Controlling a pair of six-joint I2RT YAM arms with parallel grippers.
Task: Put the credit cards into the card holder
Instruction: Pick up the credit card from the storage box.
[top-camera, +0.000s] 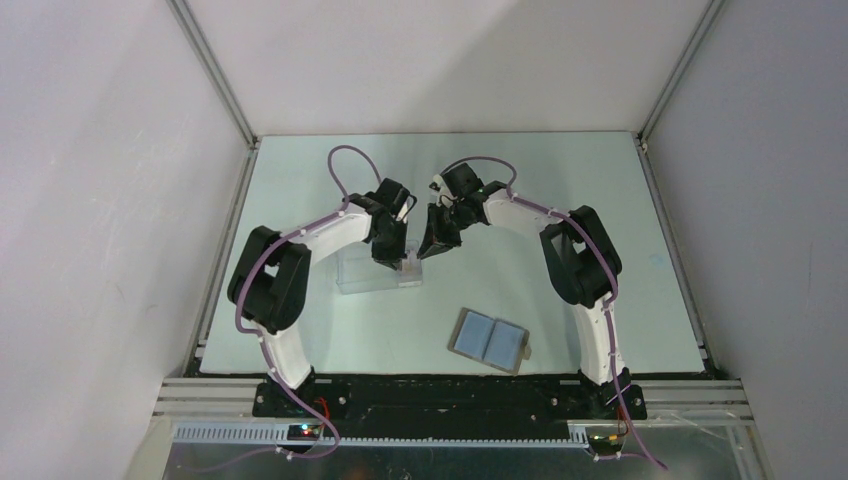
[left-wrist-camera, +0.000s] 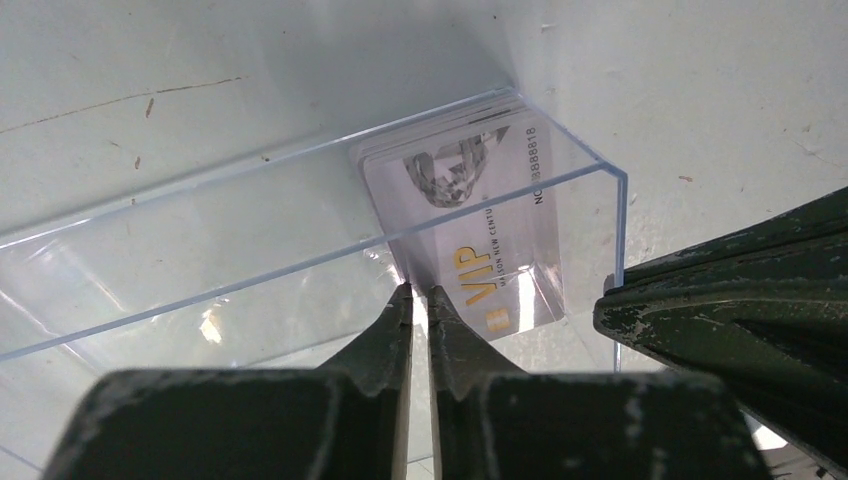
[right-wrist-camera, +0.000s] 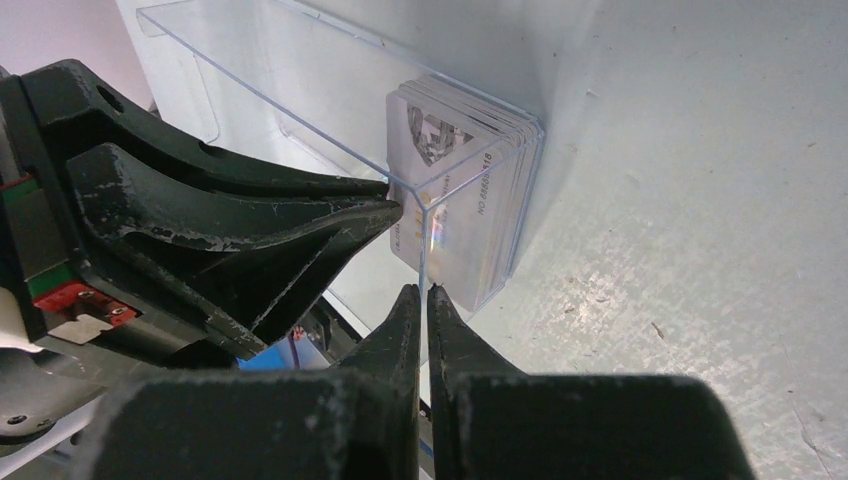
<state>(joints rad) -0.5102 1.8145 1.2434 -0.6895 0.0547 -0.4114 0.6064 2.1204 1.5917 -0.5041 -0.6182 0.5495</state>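
Fingers of the left gripper (left-wrist-camera: 420, 298) are pressed almost together at a corner of the credit cards (left-wrist-camera: 470, 220), which are stacked in the clear box (left-wrist-camera: 200, 250); whether one is pinched cannot be told. The right gripper (right-wrist-camera: 422, 298) is closed on the box's end wall. The card holder (top-camera: 488, 340) is laid open, well apart.

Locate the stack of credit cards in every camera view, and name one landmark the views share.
Top external: the credit cards sit just above centre, at the right end of the clear box.
Left wrist: centre of the picture, seen through the box wall.
Right wrist: upper centre, in the box's corner.
Shared landmark: the clear box's end that holds the cards.
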